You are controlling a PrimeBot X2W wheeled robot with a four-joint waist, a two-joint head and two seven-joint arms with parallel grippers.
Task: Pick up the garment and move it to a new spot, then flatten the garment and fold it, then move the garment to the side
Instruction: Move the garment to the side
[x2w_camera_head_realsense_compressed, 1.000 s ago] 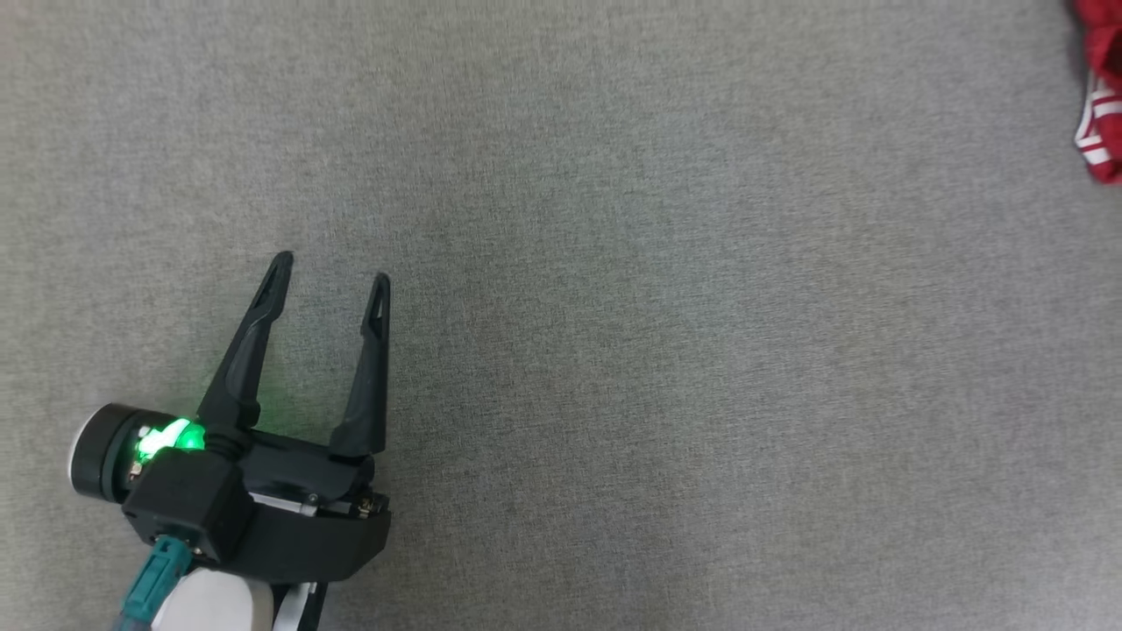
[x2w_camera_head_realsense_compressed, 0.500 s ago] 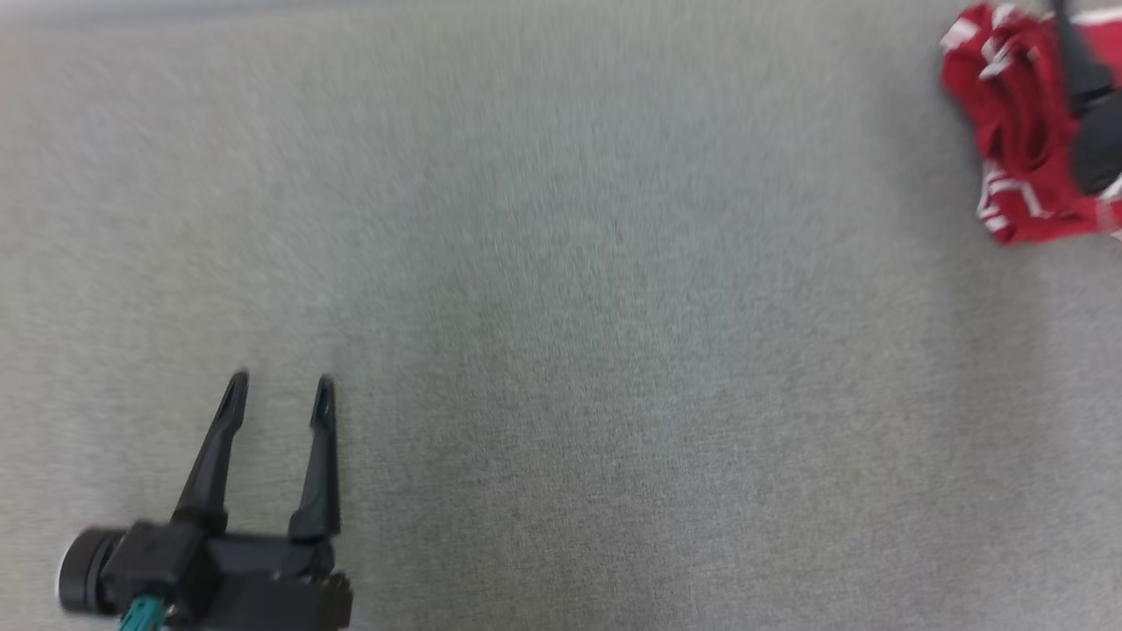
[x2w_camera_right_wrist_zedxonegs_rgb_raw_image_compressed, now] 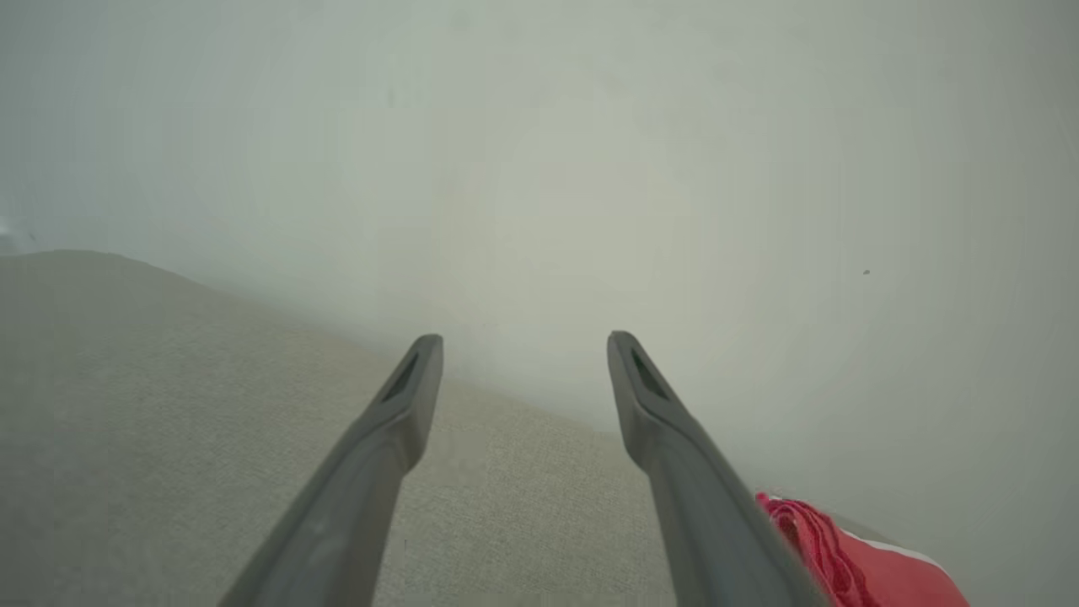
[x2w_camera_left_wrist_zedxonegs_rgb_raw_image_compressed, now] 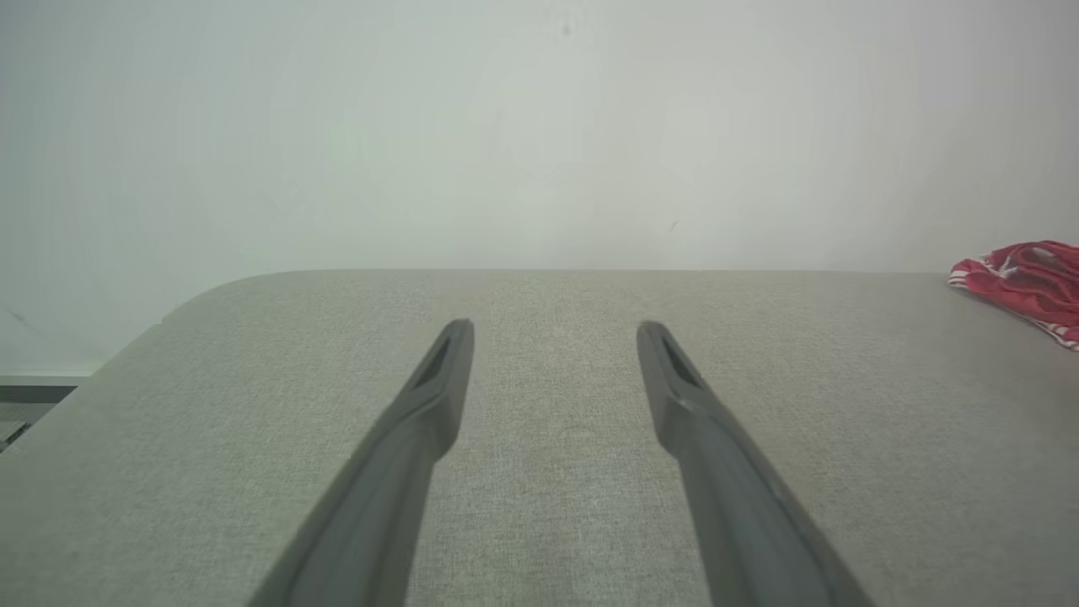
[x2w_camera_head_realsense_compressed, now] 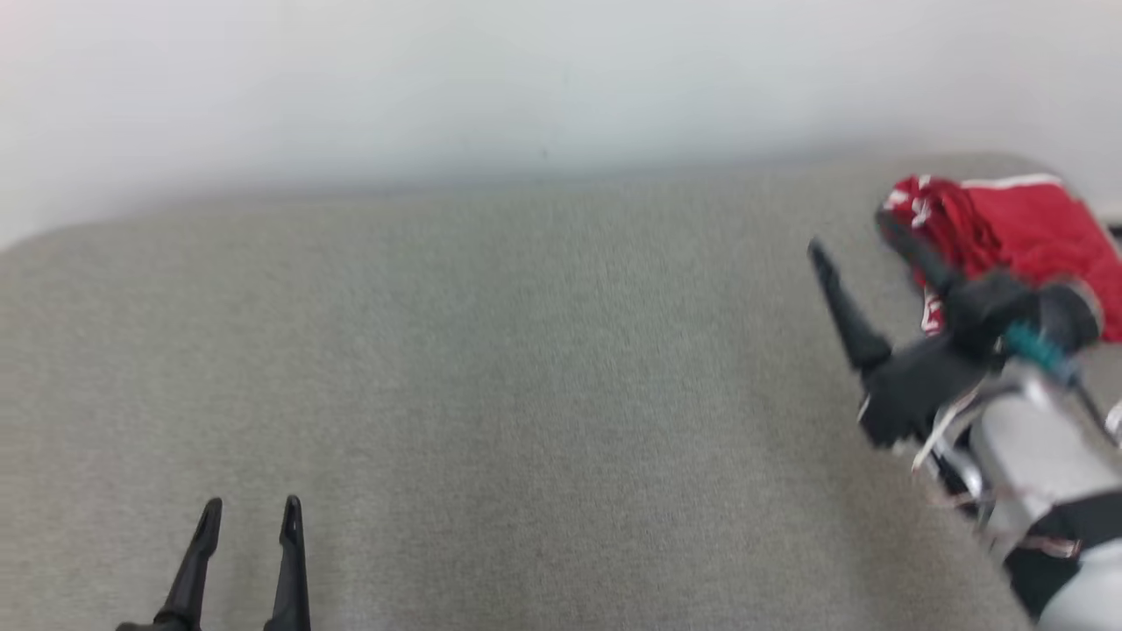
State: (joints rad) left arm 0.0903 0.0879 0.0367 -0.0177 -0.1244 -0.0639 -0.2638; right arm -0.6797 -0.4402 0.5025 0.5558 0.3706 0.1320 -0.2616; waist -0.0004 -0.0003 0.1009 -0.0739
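The garment (x2w_camera_head_realsense_compressed: 1034, 228), red with white trim, lies bunched at the upper right of the head view, on the far corner of the table (x2w_camera_head_realsense_compressed: 526, 394), close under the wall (x2w_camera_head_realsense_compressed: 526, 79). The right fingers (x2w_camera_head_realsense_compressed: 846, 307) stand apart and empty at the right of the frame, angled up toward the cloth. One crosses its left edge, but blur hides whether it touches. In the right wrist view the cloth sits at the lower right, just beside one finger and not between the two.

The wide spread would suit taking a thick fold, or having just let one go. So this fits either an arm reaching to fetch the heap or one that has set it aside.

The left fingers (x2w_camera_head_realsense_compressed: 289, 561), also apart and empty, sit at the lower left, well apart from the cloth. They are moving, and leave the middle of the table free.

Against half a second ago the whole head picture has shifted. The wall has come in at the top, the left fingers sit lower, and the garment lies further into the frame. That is the camera tilting, though the left fingers are moving too. The right arm, then only a dark finger at the upper right edge, now shows its pale forearm.
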